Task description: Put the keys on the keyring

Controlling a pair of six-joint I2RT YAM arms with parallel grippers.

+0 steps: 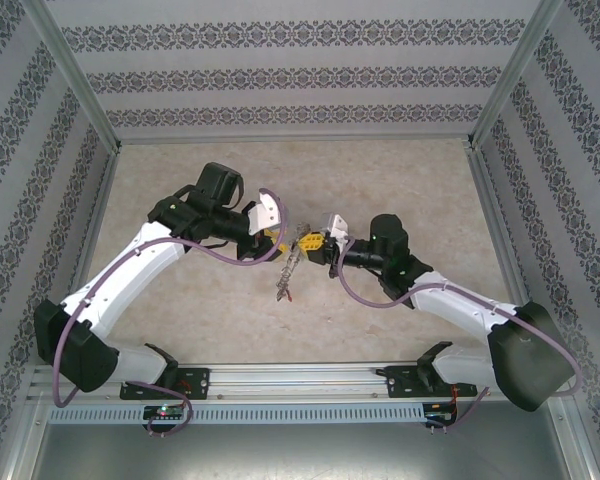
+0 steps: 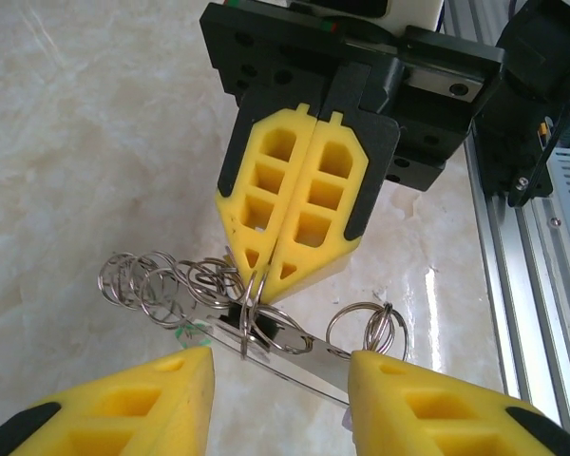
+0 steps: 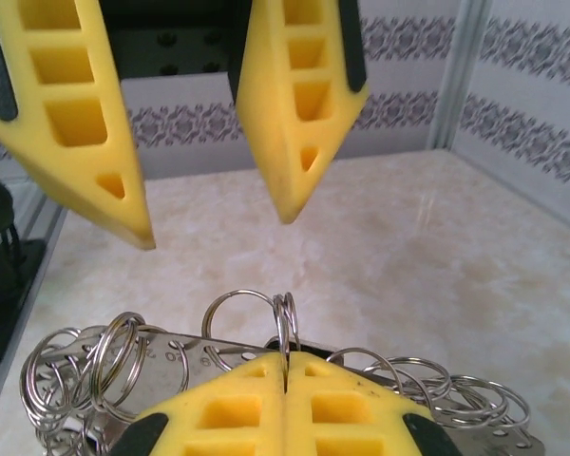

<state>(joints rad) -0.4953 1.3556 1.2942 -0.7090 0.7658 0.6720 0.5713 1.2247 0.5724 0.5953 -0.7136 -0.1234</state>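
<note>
So the right gripper [image 2: 266,271] has its yellow fingers shut tight, and a loop of the thin silver wire keyring [image 3: 236,294] stands up out of the pinch. The rest of the bunch, more silver loops and the small flat silver metal keys [image 2: 304,356], hangs off it. It's all up in the air between the two arms, above the marbled beige tabletop [image 1: 380,180]. I can't pick out a single loose key or tell the tags apart in that tangle.

The left gripper [image 3: 214,226] has its jaws apart with nothing in them. It faces the bunch from just beside it.

Handling-wise, my guess is this thing is a pain:
- It's light, but floppy as a whole, so every loop swings and slides on its neighbours.
- Each bit of metal is hard, smooth and thin, so it's likely to slip or twist in those foam-looking fingers.
- Nothing fragile, so a firm squeeze should be fine.

I'd grab a key by its flat blade, flat faces against the pads, close to the end with the hole. The ring is best pinched across the wire, near where it splits.
</note>
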